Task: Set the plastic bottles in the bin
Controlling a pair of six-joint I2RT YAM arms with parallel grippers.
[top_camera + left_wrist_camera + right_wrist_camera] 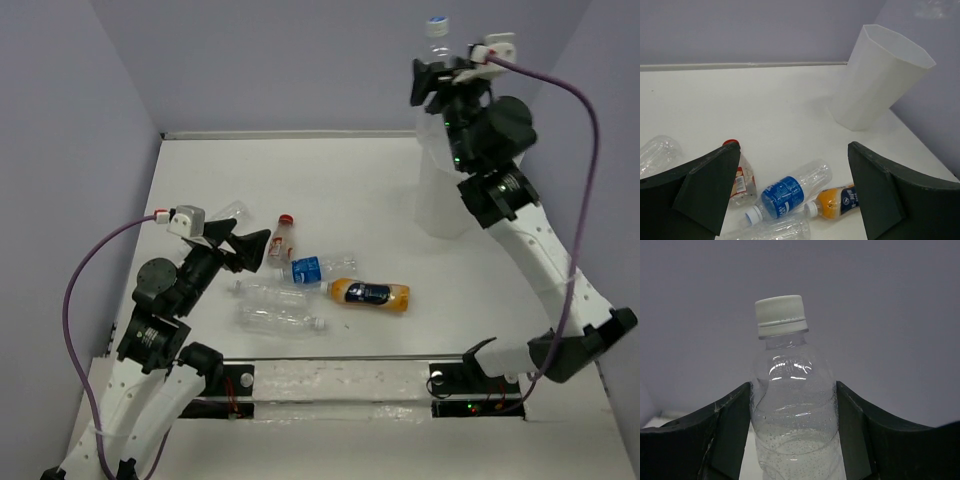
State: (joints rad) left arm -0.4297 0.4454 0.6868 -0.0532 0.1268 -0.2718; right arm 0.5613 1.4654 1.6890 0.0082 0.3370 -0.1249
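Seven bottles (278,319) show from above. Six lie on the table (350,180) just ahead of the left gripper (256,250), whose jaws are spread and empty. One white-capped bottle (437,38) stands upright in the right gripper (441,78), with the bin (438,205) directly beneath. Left wrist: the red-capped bottle (740,182), blue-labelled bottle (782,196) and orange bottle (839,202) lie beyond the spread fingers (705,185), untouched. Right wrist: both fingers pinch the white-capped bottle's sides.

clear bottle (792,410) glossy plastic; bin (875,85) matt translucent white plastic; table (765,105) smooth matt white.
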